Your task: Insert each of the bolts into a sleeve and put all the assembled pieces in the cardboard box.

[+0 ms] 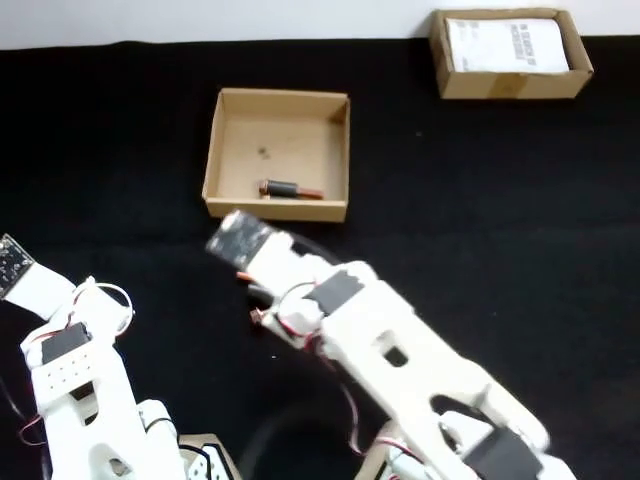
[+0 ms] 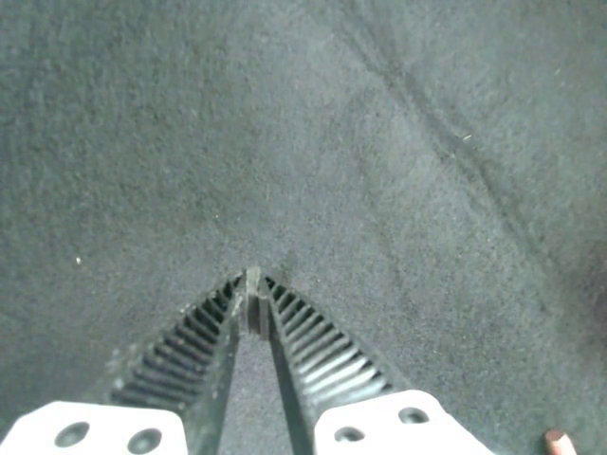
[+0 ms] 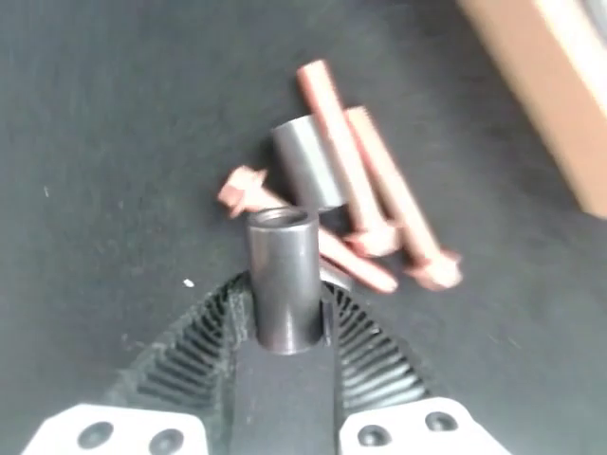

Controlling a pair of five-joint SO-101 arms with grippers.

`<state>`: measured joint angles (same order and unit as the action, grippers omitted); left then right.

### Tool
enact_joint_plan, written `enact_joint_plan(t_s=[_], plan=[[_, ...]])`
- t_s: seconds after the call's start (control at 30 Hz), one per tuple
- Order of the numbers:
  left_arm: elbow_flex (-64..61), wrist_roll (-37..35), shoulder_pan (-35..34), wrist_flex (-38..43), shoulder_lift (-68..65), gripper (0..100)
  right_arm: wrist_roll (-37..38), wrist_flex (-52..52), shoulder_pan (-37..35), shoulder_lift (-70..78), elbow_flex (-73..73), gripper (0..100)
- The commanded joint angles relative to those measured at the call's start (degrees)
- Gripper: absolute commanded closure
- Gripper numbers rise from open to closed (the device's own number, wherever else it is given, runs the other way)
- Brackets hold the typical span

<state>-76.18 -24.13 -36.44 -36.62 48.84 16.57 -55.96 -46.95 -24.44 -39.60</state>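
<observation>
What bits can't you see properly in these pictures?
High view: a dark speck in the box is too small to identify.
Right wrist view: one bolt runs partly behind the held sleeve; the picture edge cuts off the box.
Left wrist view: a copper tip is cut off at the edge.

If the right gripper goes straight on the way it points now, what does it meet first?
Probably the crosswise bolt just beyond its held sleeve, then the loose sleeve; depth is unclear.
</observation>
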Motion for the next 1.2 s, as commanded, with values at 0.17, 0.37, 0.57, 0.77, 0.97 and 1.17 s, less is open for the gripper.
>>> enact_joint_plan(t_s=[0.17,0.37,0.57,0.77,0.97,1.17], plan=[[-1.0,-0.1,5.1,-1.2,0.3,99,-6.1,-12.3,5.3,-23.4,3.6,99.1],[14.1,6.2,14.8,-26.5,0.3,99,-11.7,-21.8,12.4,-33.5,3.6,99.1],[32.3,8.0,28.4,-42.8,0.2,99,-14.9,-30.0,22.6,-46.0,-0.4,99.1],[39.0,7.6,46.7,-54.3,0.1,99,-14.4,-26.2,43.7,-63.5,-17.7,99.1],[39.1,5.9,51.8,-51.5,-7.0,99,-9.6,-21.3,53.0,-80.2,-29.6,99.1],[43.5,5.7,51.7,-48.4,-32.7,99,-8.9,-21.3,53.3,-79.6,-29.7,99.1]])
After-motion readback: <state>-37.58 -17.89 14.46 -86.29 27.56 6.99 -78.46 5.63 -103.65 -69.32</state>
